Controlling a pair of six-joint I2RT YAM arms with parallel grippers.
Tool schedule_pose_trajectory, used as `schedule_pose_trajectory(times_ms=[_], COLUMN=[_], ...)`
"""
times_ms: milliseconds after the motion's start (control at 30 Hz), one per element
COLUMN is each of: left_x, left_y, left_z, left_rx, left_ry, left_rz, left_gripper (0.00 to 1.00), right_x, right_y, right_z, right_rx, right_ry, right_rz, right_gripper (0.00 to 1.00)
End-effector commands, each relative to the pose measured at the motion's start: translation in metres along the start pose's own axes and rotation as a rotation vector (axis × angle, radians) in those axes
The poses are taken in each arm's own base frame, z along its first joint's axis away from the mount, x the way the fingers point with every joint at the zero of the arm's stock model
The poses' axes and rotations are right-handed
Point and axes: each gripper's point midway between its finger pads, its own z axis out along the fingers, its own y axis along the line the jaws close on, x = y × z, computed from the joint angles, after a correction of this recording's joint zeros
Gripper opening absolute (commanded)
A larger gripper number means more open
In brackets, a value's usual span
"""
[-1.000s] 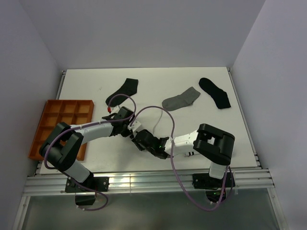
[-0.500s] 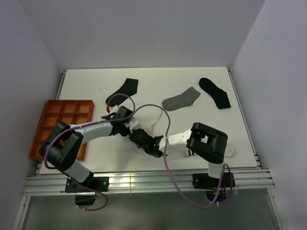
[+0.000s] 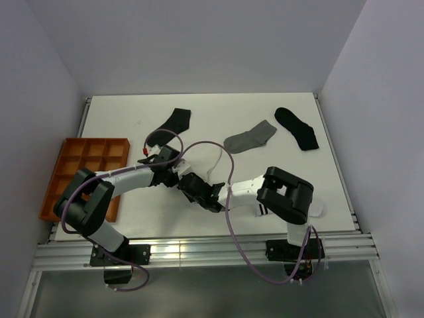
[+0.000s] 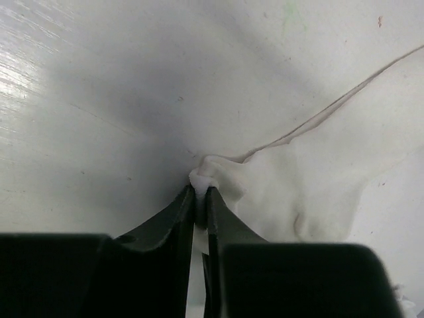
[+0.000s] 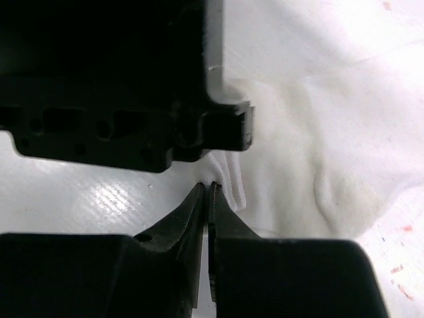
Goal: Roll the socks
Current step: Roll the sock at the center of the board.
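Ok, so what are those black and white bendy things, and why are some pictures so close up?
They are two robot arms, the left arm and the right arm, seen from a camera up above. The two close-ups come from little cameras on their wrists. Each arm ends in a pincher with two fingers. The left gripper pinches the edge of a white sock, and the right gripper looks closed on it too. On the table also lie a grey sock, a dark sock, another dark sock and an orange tray.

White-and-black left arm (image 3: 129, 177) and right arm (image 3: 244, 192) trail looping purple cables (image 3: 228, 215).
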Motion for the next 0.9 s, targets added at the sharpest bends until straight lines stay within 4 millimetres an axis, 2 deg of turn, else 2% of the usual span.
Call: schedule_pose_trajectory(times_ms=[0,67,133,167,233,433,500,533,567,600,667,833,867], left_x=[0.009,0.006,0.004,0.003,0.001,-0.006,-0.006,-0.009,-0.006,-0.008,-0.001,0.015,0.018], left_y=[0.049,0.046,0.043,0.046,0.043,0.046,0.049,0.046,0.05,0.045,0.049,0.051,0.049], left_z=[0.005,0.002,-0.001,-0.001,-0.005,-0.012,-0.014,-0.019,-0.02,-0.024,-0.024,-0.024,-0.024], left_rx=[-0.161,-0.14,-0.124,-0.119,-0.091,-0.056,-0.044,-0.019,-0.015,0.017,0.028,0.065,0.074], left_ry=[0.003,-0.009,-0.022,-0.027,-0.036,-0.066,-0.077,-0.085,-0.082,-0.088,-0.061,-0.007,0.001], left_rz=[0.005,-0.019,-0.049,-0.062,-0.095,-0.154,-0.168,-0.183,-0.183,-0.19,-0.19,-0.194,-0.19], left_gripper=[0.2,0.26,0.31,0.38,0.43,0.63,0.72,0.75,0.8,0.82,0.87,0.88,0.87], right_x=[0.055,0.053,0.049,0.048,0.043,0.029,0.023,0.02,0.017,0.013,0.009,0.01,0.013], right_y=[0.0,-0.003,0.004,0.001,0.007,0.002,0.007,0.001,0.007,0.008,0.002,-0.001,-0.006], right_z=[-0.006,-0.007,-0.011,-0.011,-0.015,-0.017,-0.023,-0.021,-0.027,-0.027,-0.026,-0.027,-0.024], right_rx=[-0.115,-0.153,-0.228,-0.242,-0.313,-0.442,-0.515,-0.521,-0.582,-0.609,-0.65,-0.735,-0.733], right_ry=[0.221,0.229,0.24,0.24,0.24,0.241,0.242,0.237,0.239,0.229,0.225,0.24,0.244], right_rz=[0.012,0.048,0.082,0.1,0.136,0.274,0.327,0.361,0.392,0.451,0.53,0.715,0.752], right_gripper=[0.0,0.0,0.0,0.0,0.0,0.0,0.0,0.0,0.0,0.0,0.0,0.0,0.0])
